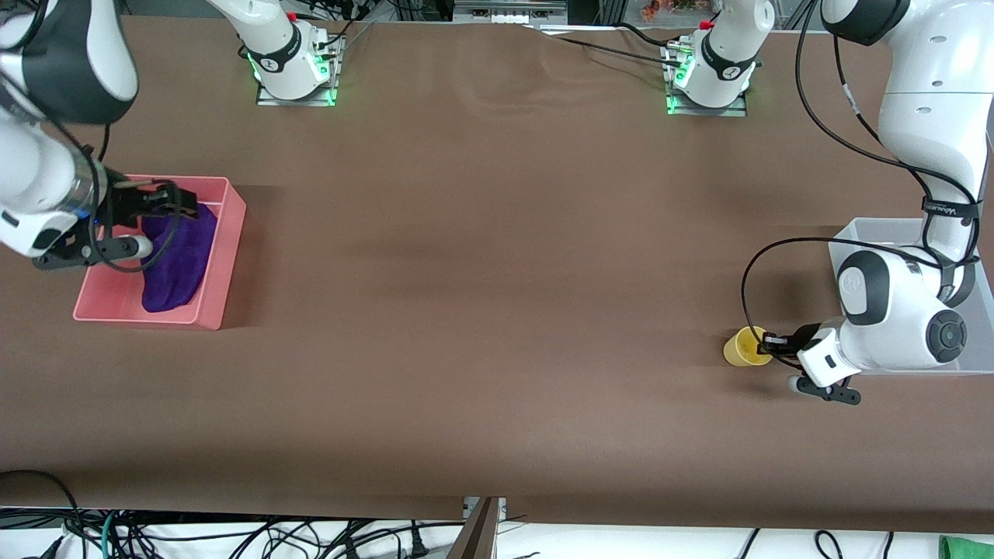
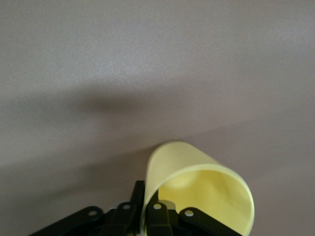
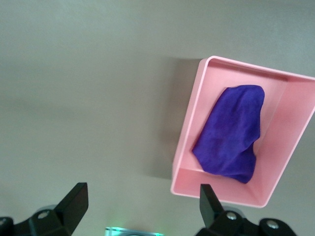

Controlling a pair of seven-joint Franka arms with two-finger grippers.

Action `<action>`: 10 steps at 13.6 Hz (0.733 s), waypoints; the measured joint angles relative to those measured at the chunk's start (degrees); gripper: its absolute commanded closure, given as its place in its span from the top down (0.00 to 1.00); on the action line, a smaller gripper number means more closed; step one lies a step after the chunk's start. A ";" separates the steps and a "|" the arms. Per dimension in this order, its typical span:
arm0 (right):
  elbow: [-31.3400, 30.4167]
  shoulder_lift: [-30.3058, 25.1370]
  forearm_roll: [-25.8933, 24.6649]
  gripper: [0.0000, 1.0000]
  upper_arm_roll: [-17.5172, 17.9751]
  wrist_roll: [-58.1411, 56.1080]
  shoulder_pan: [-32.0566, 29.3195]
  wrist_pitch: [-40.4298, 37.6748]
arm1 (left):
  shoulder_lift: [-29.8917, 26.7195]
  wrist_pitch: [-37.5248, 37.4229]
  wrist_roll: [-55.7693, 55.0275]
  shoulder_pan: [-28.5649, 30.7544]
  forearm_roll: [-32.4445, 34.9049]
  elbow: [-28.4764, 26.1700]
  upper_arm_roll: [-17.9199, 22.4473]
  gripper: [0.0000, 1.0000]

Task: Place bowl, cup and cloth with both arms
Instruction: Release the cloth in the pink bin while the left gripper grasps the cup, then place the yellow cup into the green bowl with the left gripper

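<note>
- One big brown surface (image 1: 481, 272) holds all the things.
- There are two white robot arms. The left arm (image 1: 924, 155) reaches down at its own end of the surface. The right arm (image 1: 46, 116) hangs over its own end.
- There are two bins. One pink bin (image 1: 225, 256) sits at the right arm's end of the surface. One pale grey bin (image 1: 854, 233) sits at the left arm's end, mostly hidden under the left arm.
- There is one purple cloth (image 1: 180, 260). It lies rumpled inside the pink bin and touches the bin floor.
- There are two pincers. The right pincer (image 3: 142, 201) is up in the air over the pink bin, with its two fingers spread wide apart and nothing between them.
- The left pincer (image 1: 769, 341) is low, just beside the grey bin. It is closed on the rim of the cup, one finger inside and one outside.
- There is one yellow cup (image 1: 747, 346). It is tipped over to one side in the left pincer, near the grey bin and a bit nearer to the front camera. I cannot tell if it touches the surface.
- I see no green bowl in any view.
</note>
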 measured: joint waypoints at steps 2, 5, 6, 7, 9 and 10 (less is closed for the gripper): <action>2.14 -0.96 -0.01 1.00 0.35 1.39 -0.08 -0.46 | -0.76 -0.75 -0.03 0.72 -0.02 0.80 0.03 0.00; 6.52 -1.31 0.01 1.00 -0.49 1.43 -0.40 -0.55 | -5.85 -8.93 0.07 5.11 -0.02 2.00 0.24 0.00; 6.95 -1.39 0.24 1.00 -1.09 1.44 -0.44 -0.55 | -8.48 -12.65 0.28 7.25 -0.02 2.30 0.34 0.00; 7.14 -1.49 0.68 1.00 -1.55 1.44 -0.51 -0.55 | -11.42 -15.77 0.50 9.29 0.00 2.56 0.68 0.00; 7.62 -1.81 0.87 1.00 -1.69 1.47 -0.64 -0.91 | -15.72 -19.28 5.08 14.40 0.12 2.74 1.68 0.00; 7.82 -1.96 0.87 1.00 -1.64 1.51 -0.63 -1.82 | -16.40 -19.87 9.85 17.52 0.56 2.73 2.00 0.00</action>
